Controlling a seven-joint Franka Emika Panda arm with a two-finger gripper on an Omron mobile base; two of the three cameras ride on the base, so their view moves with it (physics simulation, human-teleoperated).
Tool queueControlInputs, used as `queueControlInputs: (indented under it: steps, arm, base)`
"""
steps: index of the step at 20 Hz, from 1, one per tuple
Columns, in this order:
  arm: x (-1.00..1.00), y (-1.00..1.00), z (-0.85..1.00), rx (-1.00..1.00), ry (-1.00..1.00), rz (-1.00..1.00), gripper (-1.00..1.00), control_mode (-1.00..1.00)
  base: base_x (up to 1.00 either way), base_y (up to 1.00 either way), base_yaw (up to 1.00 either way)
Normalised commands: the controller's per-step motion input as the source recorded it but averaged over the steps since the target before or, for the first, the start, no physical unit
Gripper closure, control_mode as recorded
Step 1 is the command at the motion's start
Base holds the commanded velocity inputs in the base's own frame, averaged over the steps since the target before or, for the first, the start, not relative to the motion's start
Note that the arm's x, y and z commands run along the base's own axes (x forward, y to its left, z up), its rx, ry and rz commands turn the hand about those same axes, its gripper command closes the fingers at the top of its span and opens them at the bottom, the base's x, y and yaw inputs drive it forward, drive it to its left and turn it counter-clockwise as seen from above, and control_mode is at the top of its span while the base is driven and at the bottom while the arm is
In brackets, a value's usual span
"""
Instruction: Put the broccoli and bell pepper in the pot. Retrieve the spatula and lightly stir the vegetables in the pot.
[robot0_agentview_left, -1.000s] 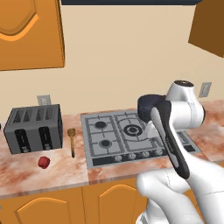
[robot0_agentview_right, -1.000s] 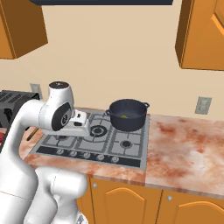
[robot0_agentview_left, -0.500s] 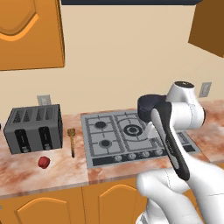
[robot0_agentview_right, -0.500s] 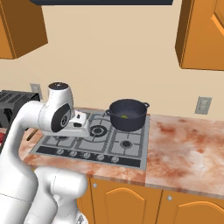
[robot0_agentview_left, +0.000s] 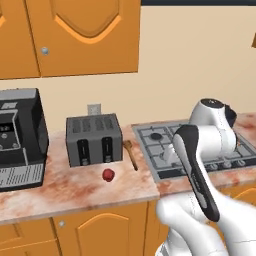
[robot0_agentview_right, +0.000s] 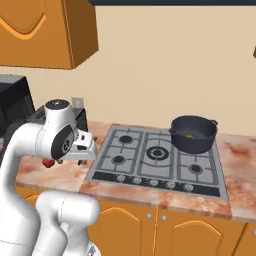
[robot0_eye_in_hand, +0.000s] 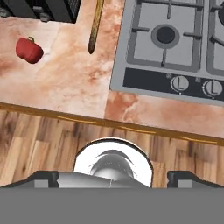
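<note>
Gripper (robot0_eye_in_hand: 113, 177) jaws stand wide apart, holding nothing, hovering over the counter edge. Bell pepper (robot0_agentview_left: 108, 174) lies on the counter in front of the toaster (robot0_agentview_left: 94, 138) — likely the next pick. Spatula (robot0_agentview_left: 131, 153) lies between toaster and stove; pot (robot0_agentview_right: 193, 133) waits on the back right burner.

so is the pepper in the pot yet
No, still out. The pepper lies on the counter in front of the toaster; the pot sits on the stove's back burner.

orange wooden cabinets (robot0_agentview_left: 80, 37) hang on a beige wall (robot0_agentview_right: 170, 65) above a marbled counter (robot0_agentview_left: 65, 187).
</note>
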Motion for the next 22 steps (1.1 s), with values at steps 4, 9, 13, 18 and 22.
queueControlInputs:
  steps: [4,9,13,18,22]
  arm:
    - [0.0,0.0,0.0,0.0,0.0,0.0,-1.0,1.0]
    - [0.0,0.64,-0.01,0.0,0.0,-0.01,-1.0,-1.0]
    - [0.18,1.0,-0.16,0.0,0.0,0.0,-1.0,-1.0]
    - [0.54,0.63,-0.42,0.0,0.01,-0.03,-1.0,-1.0]
    - [0.99,0.0,-0.77,0.0,0.01,-0.15,-1.0,-1.0]
  base:
    - [0.42,0.57,-0.05]
    - [0.01,0.12,-0.01]
    - [0.0,0.0,0.0]
    - [0.0,0.0,0.0]
    - [0.0,0.0,0.0]
